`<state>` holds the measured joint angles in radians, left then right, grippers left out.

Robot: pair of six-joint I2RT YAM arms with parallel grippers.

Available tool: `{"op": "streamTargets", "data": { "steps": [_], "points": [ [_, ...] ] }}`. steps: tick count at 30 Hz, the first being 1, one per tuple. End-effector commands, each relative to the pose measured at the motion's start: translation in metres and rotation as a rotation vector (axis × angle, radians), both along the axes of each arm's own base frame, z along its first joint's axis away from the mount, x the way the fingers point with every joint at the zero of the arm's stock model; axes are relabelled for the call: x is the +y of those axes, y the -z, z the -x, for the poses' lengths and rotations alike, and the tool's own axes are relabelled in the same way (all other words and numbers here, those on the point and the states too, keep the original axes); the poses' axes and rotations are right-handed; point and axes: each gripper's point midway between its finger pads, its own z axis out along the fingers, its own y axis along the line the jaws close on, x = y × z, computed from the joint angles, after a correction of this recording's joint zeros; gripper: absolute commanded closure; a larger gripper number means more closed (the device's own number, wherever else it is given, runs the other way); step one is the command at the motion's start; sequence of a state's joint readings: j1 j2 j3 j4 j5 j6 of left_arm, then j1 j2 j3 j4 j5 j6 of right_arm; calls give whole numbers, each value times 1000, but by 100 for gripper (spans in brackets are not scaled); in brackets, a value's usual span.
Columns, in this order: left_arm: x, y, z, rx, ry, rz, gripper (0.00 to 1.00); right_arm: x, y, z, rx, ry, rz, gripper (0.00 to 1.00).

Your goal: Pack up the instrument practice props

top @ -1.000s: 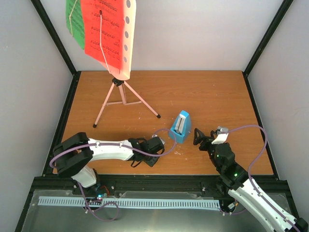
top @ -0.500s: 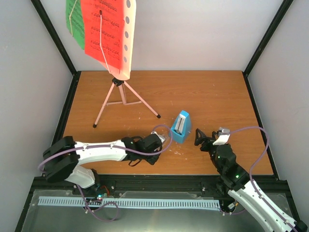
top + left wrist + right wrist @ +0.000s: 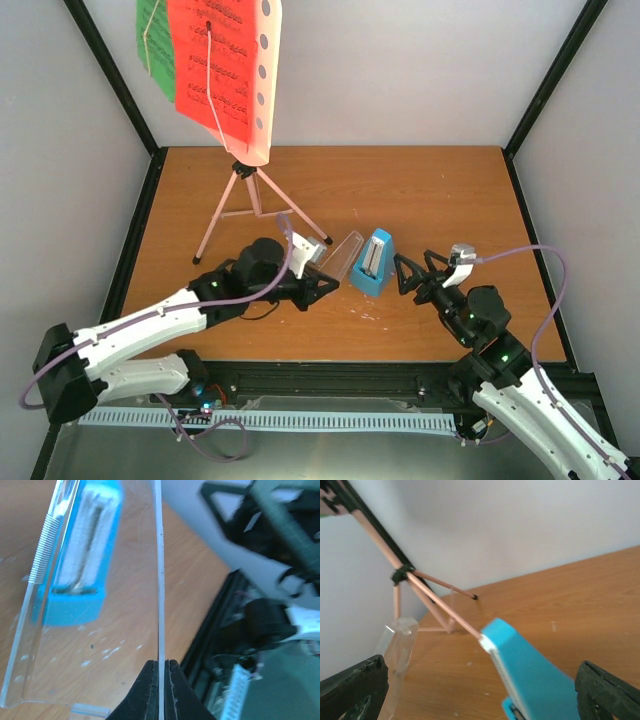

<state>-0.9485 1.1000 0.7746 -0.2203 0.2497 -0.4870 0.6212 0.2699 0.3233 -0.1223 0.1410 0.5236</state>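
Note:
The small blue metronome [image 3: 376,264] stands mid-table. Just left of it hangs its clear cover [image 3: 346,254], tilted, off the metronome, with my left gripper [image 3: 322,281] shut on its edge. In the left wrist view the fingertips [image 3: 150,690] pinch the cover's wall [image 3: 160,580], and the metronome [image 3: 80,555] shows through it. My right gripper [image 3: 415,269] is open just right of the metronome [image 3: 535,680], its fingers [image 3: 350,690] wide apart. The pink music stand [image 3: 249,197] stands at the back left, its desk [image 3: 266,70] carrying the red page [image 3: 208,60] and the green page [image 3: 152,40].
The stand's tripod legs [image 3: 300,218] spread close behind the left gripper and the cover. Grey walls with black frame posts [image 3: 110,75] close in the table [image 3: 440,190] on three sides. A black rail [image 3: 330,375] runs along the near edge.
My left gripper closed, then swung away from the near edge toward the stand's legs, with the clear cover now held beside the metronome. The right gripper edged closer to the metronome.

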Motion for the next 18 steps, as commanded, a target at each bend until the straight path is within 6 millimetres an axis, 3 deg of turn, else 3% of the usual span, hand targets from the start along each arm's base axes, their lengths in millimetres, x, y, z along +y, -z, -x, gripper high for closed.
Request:
{"op": "streamTargets", "data": {
  "steps": [1, 10, 13, 18],
  "points": [
    [-7, -70, 12, -51, 156, 285, 100, 21, -33, 9, -31, -130, -90, 0],
    [11, -125, 30, -76, 375, 587, 100, 71, -74, 37, -11, -472, -178, 0],
    [15, -134, 38, -98, 418, 625, 100, 85, -81, 46, 0, -577, -223, 0],
    [19, -137, 51, -100, 475, 641, 100, 85, -98, 52, -54, -609, -308, 0]
  ]
}}
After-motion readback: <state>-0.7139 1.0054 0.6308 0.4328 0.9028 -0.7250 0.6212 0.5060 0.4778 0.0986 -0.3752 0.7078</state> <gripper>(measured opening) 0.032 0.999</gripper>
